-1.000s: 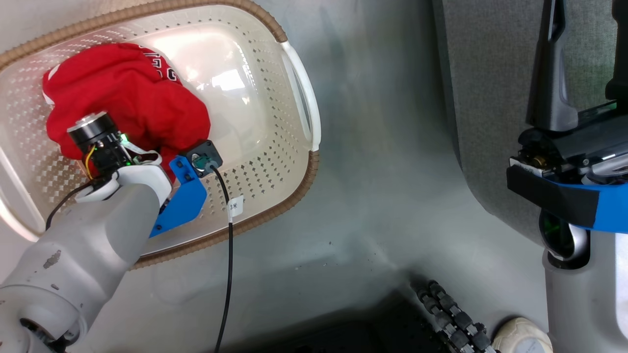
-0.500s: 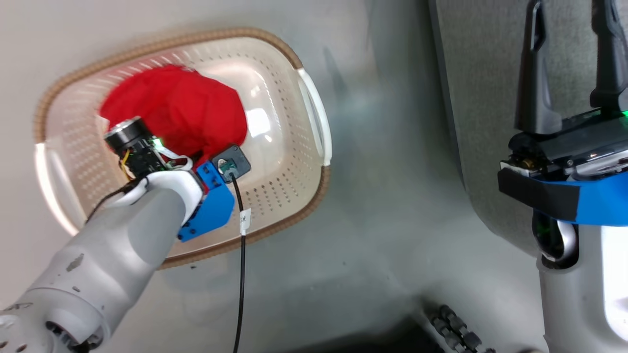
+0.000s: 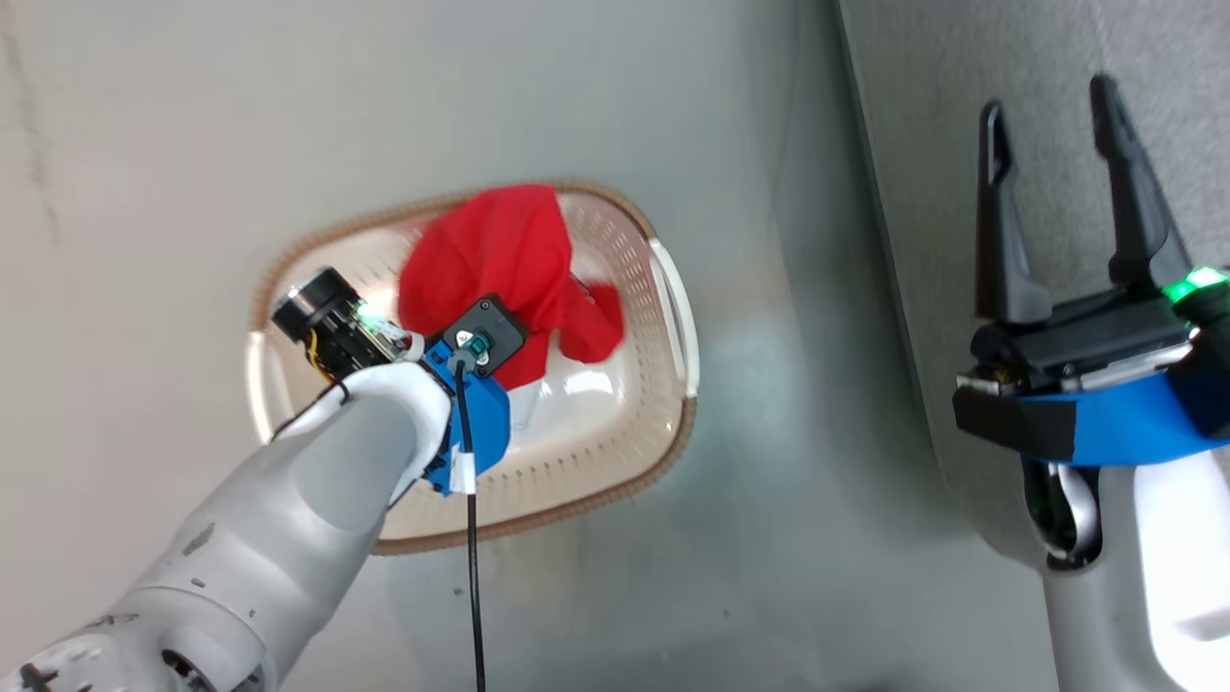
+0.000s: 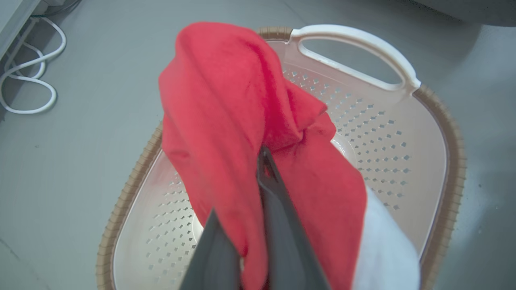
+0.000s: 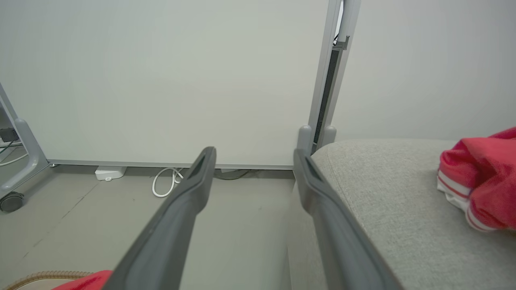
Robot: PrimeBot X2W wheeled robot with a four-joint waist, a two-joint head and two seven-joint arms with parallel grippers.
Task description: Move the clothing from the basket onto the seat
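Note:
One piece of the clothing (image 3: 509,259), bright red with a white panel (image 4: 383,241), hangs over the basket (image 3: 673,317). My left gripper (image 4: 250,177) is shut on it, the cloth pinched between the fingers. The cream basket (image 4: 451,133) with its brown rim and white handle (image 4: 354,40) stands on the floor below, its bottom bare. A second red garment with white stripes (image 5: 479,181) lies on the light grey seat (image 5: 383,201). Above the seat's edge (image 3: 922,192) my right gripper (image 3: 1052,96) is open and holds nothing; it appears again in its own wrist view (image 5: 254,155).
Grey floor (image 3: 769,538) lies between the basket and the seat. White cables (image 4: 28,80) lie on the floor beside the basket, and another cable loop (image 5: 165,181) lies by the wall. A metal post (image 5: 330,80) and a wheeled frame (image 5: 16,193) stand at the wall.
The head camera has risen, so the basket looks smaller. My left gripper has lifted the red garment from the basket's bottom, and it now hangs above the basket. The right gripper stays open.

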